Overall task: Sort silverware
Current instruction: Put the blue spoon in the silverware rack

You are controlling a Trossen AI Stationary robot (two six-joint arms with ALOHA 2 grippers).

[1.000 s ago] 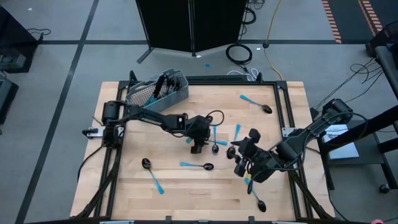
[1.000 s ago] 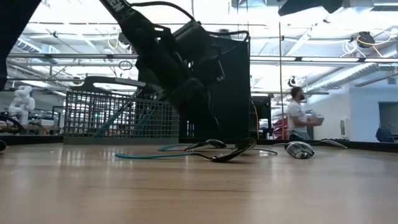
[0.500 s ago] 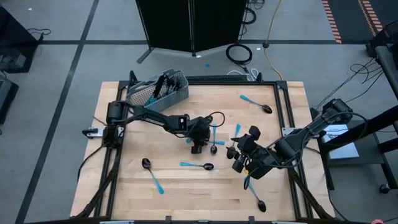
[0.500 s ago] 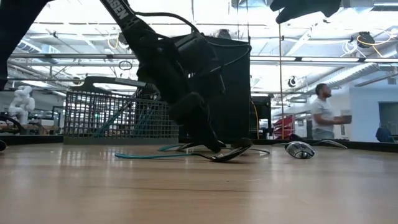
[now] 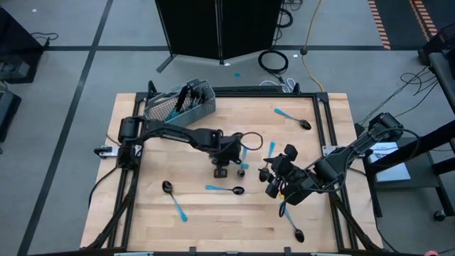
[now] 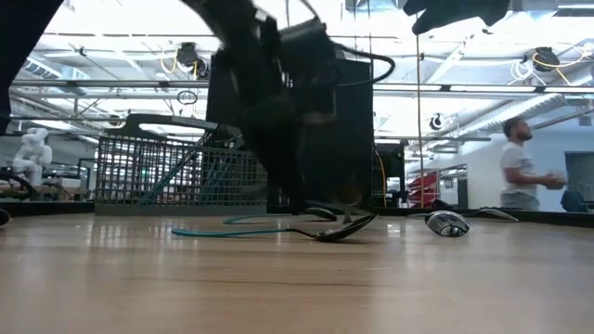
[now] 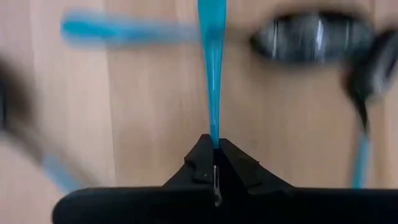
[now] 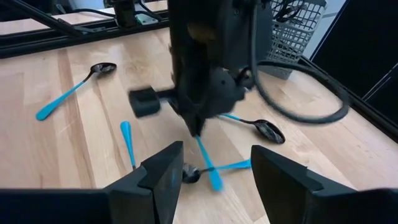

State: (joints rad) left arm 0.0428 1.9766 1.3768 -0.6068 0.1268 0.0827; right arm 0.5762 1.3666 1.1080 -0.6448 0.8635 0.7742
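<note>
Silverware with light-blue handles lies scattered on the wooden table [image 5: 142, 220]: spoons at the far right [image 5: 302, 123], near left [image 5: 169, 188], middle [image 5: 229, 190] and near right [image 5: 295, 229]. My left gripper [image 5: 222, 171] points steeply down at the table's middle, shut on one blue handle [image 7: 212, 74]; that piece's head is hidden. My right gripper [image 8: 216, 155] hovers open to the right of it [image 5: 274, 186], holding nothing. The grey wire-mesh basket [image 5: 181, 103] stands at the far left with some pieces in it. My left gripper pinches the narrow end of the blue handle [image 7: 214, 140] between its two fingertips, coming from above and pointing steeply down. The handle runs on in line with the fingers and slants down below them [image 8: 208, 162]. Whether its wide free end [image 8: 216, 182] touches the table, I cannot tell.
Two more spoons lie right beside the held piece [image 8: 264, 130], [image 8: 186, 174], and a loose blue handle [image 5: 271, 149] lies between the grippers. A black frame rail [image 5: 323, 121] borders the table. A person stands far off in the room [image 6: 520, 172].
My left gripper has tipped more steeply downward and shut on the blue handle at the table's middle. The right arm has kept still.
</note>
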